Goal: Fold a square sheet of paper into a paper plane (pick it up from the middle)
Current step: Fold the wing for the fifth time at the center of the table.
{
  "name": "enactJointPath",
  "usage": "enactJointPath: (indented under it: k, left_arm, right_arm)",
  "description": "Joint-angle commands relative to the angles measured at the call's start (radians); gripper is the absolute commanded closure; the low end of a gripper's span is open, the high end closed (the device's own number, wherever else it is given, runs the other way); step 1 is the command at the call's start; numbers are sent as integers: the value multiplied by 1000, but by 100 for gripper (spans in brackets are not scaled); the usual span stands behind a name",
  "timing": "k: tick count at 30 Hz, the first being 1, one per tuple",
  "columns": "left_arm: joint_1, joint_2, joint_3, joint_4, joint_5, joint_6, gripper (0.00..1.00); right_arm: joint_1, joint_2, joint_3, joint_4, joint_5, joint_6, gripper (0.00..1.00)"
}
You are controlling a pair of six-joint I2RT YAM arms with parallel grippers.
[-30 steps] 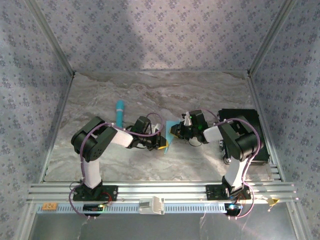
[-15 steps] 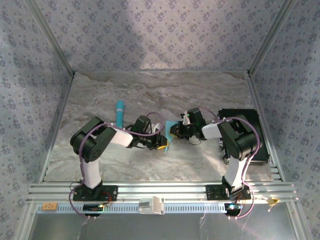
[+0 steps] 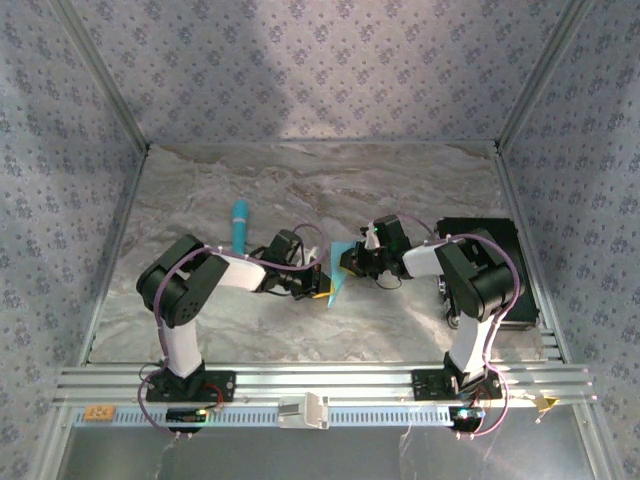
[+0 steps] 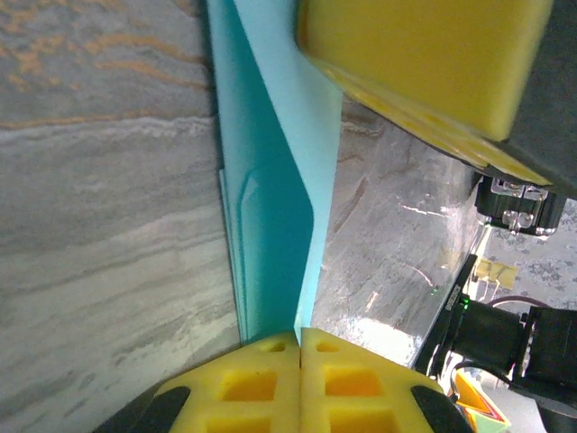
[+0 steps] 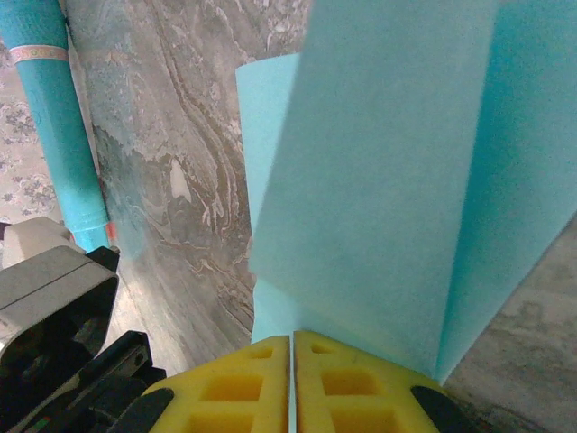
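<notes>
Left gripper (image 4: pixel 299 347) had its yellow pads pressed together on the edge of the sheet of paper (image 4: pixel 270 198), and the right gripper (image 5: pixel 291 347) was clamped on the same sheet from the opposite side. The cyan paper stood folded between them over the middle of the worktop (image 3: pixel 300 190). Against a second before, the right wrist had hardly moved and the fold looked about the same. The turquoise stick (image 3: pixel 240 225) lay left of centre, unmoved.
</notes>
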Motion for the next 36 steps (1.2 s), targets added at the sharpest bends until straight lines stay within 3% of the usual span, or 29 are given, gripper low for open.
enactJointPath:
  k: [1, 19, 25, 32, 36]
  left_arm:
    - [-6, -15, 11, -52, 56, 33, 96]
    - [-12, 39, 42, -238, 99, 132, 100]
    - [-18, 40, 39, -285, 97, 165, 98]
    - [-22, 17, 43, -328, 56, 189, 88]
    - [-25, 16, 51, -350, 52, 206, 90]
  right_arm:
    - [8, 53, -12, -126, 112, -36, 89]
    - [12, 48, -19, -161, 157, -33, 91]
    - [13, 54, -24, -152, 160, -29, 91]
    - [11, 48, -29, -156, 168, -29, 91]
    - [12, 48, -32, -152, 165, -28, 91]
